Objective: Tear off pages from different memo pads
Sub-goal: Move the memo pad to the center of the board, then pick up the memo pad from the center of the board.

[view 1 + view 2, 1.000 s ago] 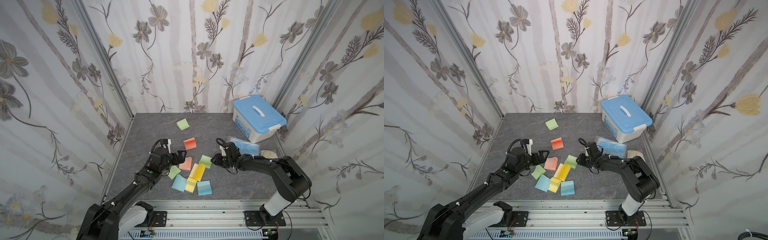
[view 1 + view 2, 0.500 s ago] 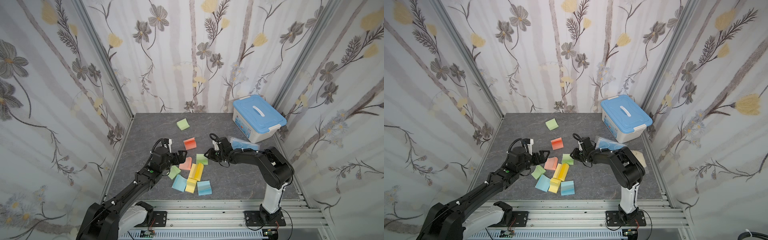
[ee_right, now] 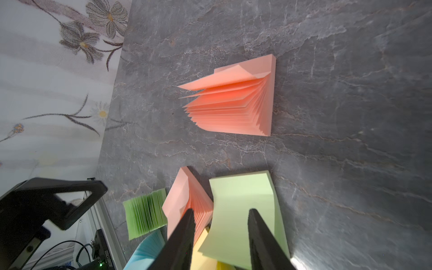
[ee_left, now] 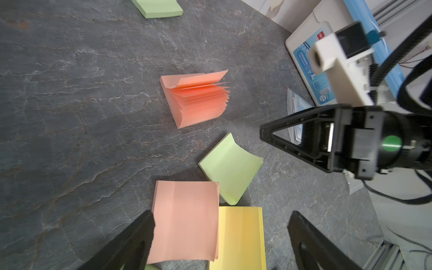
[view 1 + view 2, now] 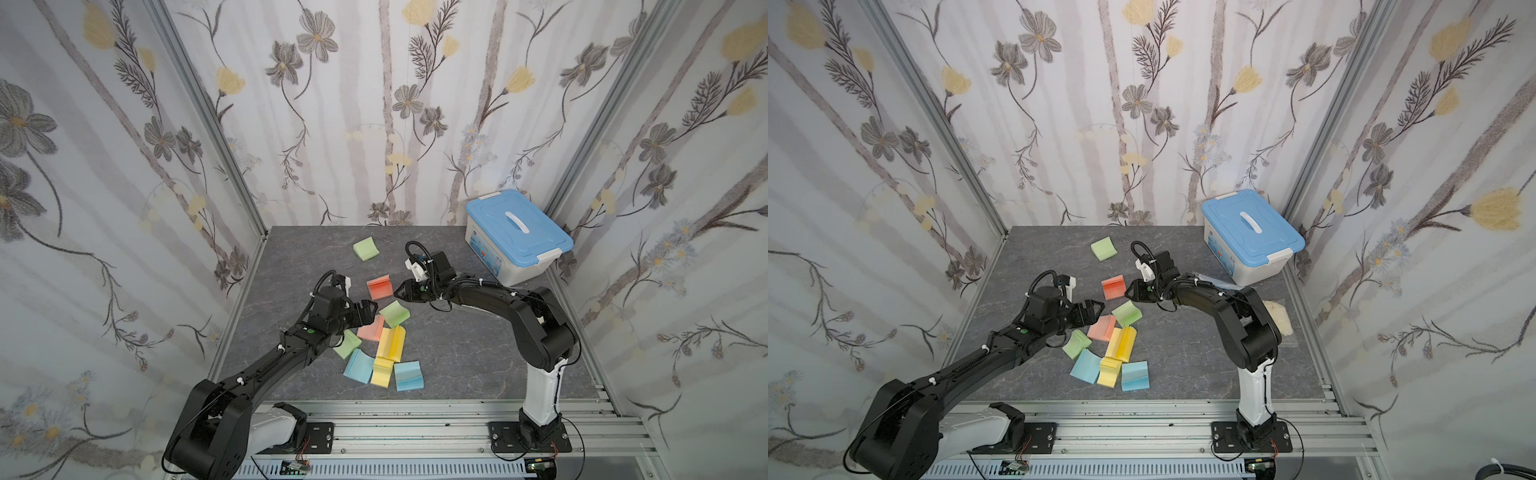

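Right arm (image 5: 486, 294) now nearer salmon pad (image 5: 380, 287)

We see left gripper (image 4: 222, 217) with jaws spread wide over salmon pad (image 4: 184, 219), yellow pad (image 4: 240, 236) touching it; right gripper (image 4: 264, 134) near curled green pad (image 4: 231, 168).

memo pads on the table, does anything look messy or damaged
Yes. The salmon pad lying apart from the pile is splayed open like a fan, and its top leaf is creased and lifted. Nearer the front, the yellow pads lie in a jumble with others, overlapping at odd angles. Nothing looks torn.
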Robot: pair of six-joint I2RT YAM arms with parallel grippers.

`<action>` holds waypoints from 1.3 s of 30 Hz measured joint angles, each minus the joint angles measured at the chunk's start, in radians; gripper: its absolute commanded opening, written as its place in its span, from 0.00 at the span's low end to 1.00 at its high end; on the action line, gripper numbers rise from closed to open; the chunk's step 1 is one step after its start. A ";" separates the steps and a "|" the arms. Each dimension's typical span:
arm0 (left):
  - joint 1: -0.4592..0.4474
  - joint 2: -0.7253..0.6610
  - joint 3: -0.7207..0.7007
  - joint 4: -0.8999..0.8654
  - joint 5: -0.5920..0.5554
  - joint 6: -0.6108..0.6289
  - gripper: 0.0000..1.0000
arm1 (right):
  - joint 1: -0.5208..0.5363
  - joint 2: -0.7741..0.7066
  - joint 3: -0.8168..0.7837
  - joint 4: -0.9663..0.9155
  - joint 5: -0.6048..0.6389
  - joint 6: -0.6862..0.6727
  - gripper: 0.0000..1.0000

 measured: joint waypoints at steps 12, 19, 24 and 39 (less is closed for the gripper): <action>-0.072 0.287 0.224 -0.127 0.031 0.111 0.73 | -0.002 -0.297 -0.249 -0.121 0.196 -0.237 0.43; -0.114 0.421 0.335 -0.212 -0.002 0.162 0.68 | -0.002 -0.340 -0.311 -0.093 0.240 -0.262 0.44; -0.133 0.474 0.381 -0.243 -0.028 0.183 0.65 | -0.002 -0.332 -0.312 -0.073 0.241 -0.261 0.44; -0.161 0.555 0.439 -0.282 -0.045 0.209 0.62 | -0.002 -0.288 -0.309 -0.057 0.237 -0.257 0.45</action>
